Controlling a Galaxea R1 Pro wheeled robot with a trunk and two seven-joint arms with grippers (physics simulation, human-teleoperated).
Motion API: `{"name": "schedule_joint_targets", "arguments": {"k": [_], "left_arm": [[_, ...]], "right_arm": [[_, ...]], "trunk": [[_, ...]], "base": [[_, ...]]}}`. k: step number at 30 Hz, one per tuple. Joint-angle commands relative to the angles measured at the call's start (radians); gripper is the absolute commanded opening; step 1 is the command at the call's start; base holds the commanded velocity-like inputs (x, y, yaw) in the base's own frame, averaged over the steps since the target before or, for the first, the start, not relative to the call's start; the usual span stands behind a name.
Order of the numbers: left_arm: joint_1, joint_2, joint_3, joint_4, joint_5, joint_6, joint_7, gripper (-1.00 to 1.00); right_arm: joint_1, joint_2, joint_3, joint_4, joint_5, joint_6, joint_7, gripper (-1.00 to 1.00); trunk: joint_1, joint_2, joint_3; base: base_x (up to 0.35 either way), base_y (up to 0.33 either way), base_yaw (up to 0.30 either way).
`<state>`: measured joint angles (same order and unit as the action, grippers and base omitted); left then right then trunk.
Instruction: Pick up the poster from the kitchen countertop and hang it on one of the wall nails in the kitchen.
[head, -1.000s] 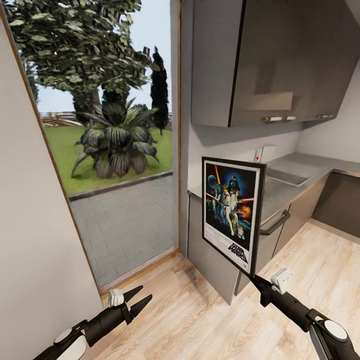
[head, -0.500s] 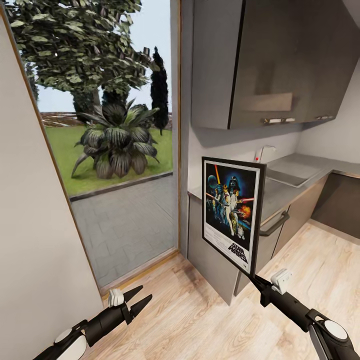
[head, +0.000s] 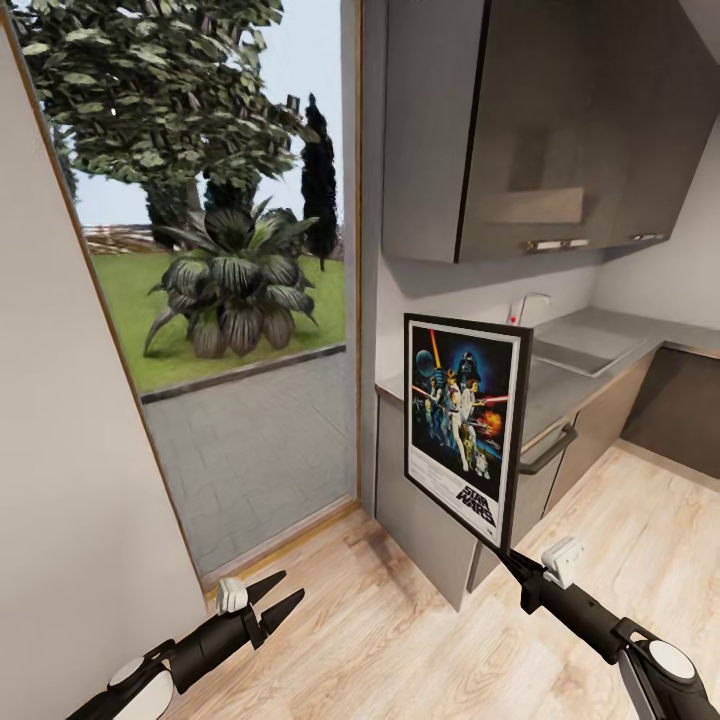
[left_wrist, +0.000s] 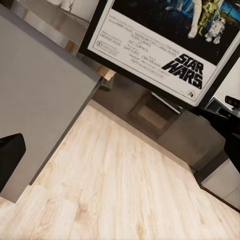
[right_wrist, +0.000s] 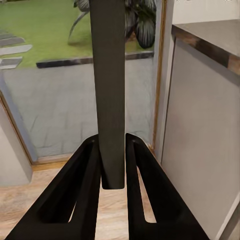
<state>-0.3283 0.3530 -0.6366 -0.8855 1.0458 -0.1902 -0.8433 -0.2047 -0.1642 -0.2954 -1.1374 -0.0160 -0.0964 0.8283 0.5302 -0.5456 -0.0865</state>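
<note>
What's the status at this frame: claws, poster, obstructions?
Right claw shut on poster at its bottom corner, held upright. Left claw open, empty. Poster off the countertop. No wall nail visible.

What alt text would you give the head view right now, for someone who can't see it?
The right end effector holds the framed poster upright by its bottom corner, in front of the kitchen countertop. The left end effector hangs open and empty near a glass door to a garden.
</note>
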Motion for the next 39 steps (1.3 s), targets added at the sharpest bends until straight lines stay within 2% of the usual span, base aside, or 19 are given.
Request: {"name": "schedule_joint_targets", "arguments": {"k": [1,21,39], "left_arm": [[-0.002,0.001,-0.006,0.000,0.008,-0.006,0.000,1.00],[-0.002,0.001,-0.006,0.000,0.008,-0.006,0.000,1.00],[-0.002,0.001,-0.006,0.000,0.008,-0.006,0.000,1.00]], "right_arm": [[-0.001,0.000,-0.002,0.001,-0.004,0.000,0.008,-1.00],[-0.001,0.000,-0.002,0.001,-0.004,0.013,0.008,-1.00],[-0.001,-0.001,-0.002,0.001,-0.004,0.015,0.008,-1.00]], "trunk": [[-0.004,0.006,0.001],[-0.080,0.146,0.064],[-0.080,0.146,0.064]], "base": [[0.000,0.000,0.000],[0.000,0.000,0.000],[0.000,0.000,0.000]]}}
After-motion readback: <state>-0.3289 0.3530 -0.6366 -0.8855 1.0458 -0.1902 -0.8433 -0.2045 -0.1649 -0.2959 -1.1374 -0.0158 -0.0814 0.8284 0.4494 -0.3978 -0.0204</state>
